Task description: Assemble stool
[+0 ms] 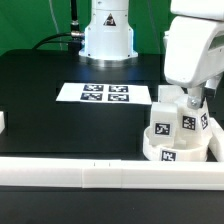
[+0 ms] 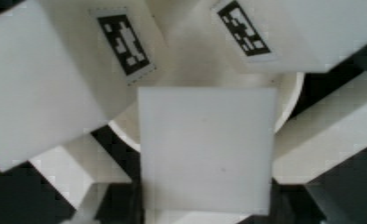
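Seat (image 1: pixel 165 150): round white disc on the black table (image 1: pixel 40 110), against the white rail (image 1: pixel 90 175), at the exterior view's right
Legs (image 1: pixel 162 122): two tagged blocks stand on it
Claw (image 1: pixel 188 102): low over another leg (image 2: pixel 203 140); it pinches it
Step, likely: seating this leg
Advice: keep it upright, press straight down, release only once seated

exterior view: raised, off the arm, looks across the black table (image 1: pixel 40 80) toward the robot base (image 1: pixel 107 35), mid-distance | wrist view: very close, looks down on the seat (image 2: pixel 290 90) and legs (image 2: pixel 201 150) | shared: the stool parts
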`<state>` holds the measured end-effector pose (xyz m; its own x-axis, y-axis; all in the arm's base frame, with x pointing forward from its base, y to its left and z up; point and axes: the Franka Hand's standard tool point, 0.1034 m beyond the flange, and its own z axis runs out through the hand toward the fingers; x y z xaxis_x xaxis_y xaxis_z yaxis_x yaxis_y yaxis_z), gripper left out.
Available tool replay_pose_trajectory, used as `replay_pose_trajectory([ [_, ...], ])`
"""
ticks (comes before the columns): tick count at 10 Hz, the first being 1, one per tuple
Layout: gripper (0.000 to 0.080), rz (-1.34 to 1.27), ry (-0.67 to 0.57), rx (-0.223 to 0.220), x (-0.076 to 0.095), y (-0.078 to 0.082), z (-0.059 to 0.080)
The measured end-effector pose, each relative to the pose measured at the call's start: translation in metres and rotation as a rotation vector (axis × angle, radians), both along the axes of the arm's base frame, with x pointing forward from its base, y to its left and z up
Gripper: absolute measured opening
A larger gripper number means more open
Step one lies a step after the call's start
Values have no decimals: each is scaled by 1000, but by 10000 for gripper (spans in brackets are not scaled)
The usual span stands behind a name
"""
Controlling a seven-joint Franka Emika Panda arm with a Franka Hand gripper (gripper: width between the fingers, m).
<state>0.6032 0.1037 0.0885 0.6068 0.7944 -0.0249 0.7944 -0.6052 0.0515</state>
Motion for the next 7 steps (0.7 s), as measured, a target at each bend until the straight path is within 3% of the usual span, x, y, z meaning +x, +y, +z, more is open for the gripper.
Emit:
replay_pose_trajectory([
  [5, 328, -49, -2, 1, 0, -1, 0],
  [7, 328, -202, -10, 6, 0, -1, 0],
])
